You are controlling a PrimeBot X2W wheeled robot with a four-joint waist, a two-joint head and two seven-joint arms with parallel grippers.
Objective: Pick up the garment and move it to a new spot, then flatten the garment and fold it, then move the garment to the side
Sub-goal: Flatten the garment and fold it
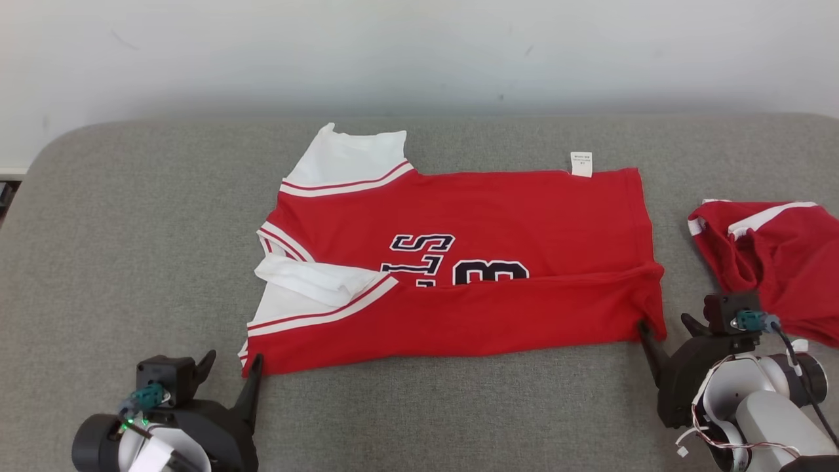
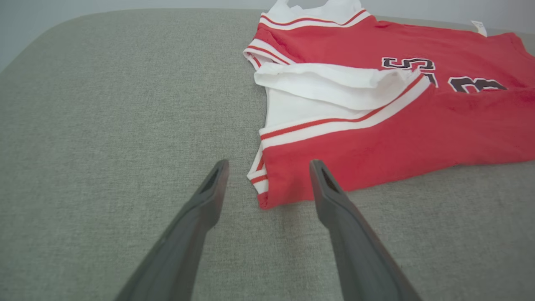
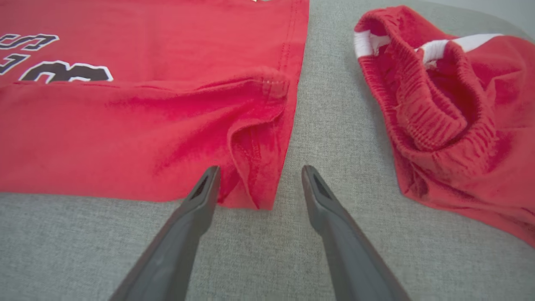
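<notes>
The garment (image 1: 459, 216) is a red jersey with white sleeves and dark lettering, lying flat across the grey padded surface (image 1: 131, 229). Its near long edge is folded up over the lower part of the lettering. My left gripper (image 1: 233, 360) stands open at the near left corner. In the left wrist view that corner of the garment (image 2: 376, 138) lies between the spread fingers of the left gripper (image 2: 268, 164). My right gripper (image 1: 663, 324) is open at the near right corner. There the garment's (image 3: 125, 133) creased hem sits between the tips of the right gripper (image 3: 260, 169).
A crumpled pair of red shorts (image 1: 780, 255) with white trim lies at the right, close beside my right arm; its waistband (image 3: 451, 104) faces the right wrist camera. A white wall (image 1: 419, 52) closes the far side. The surface's left corner is rounded.
</notes>
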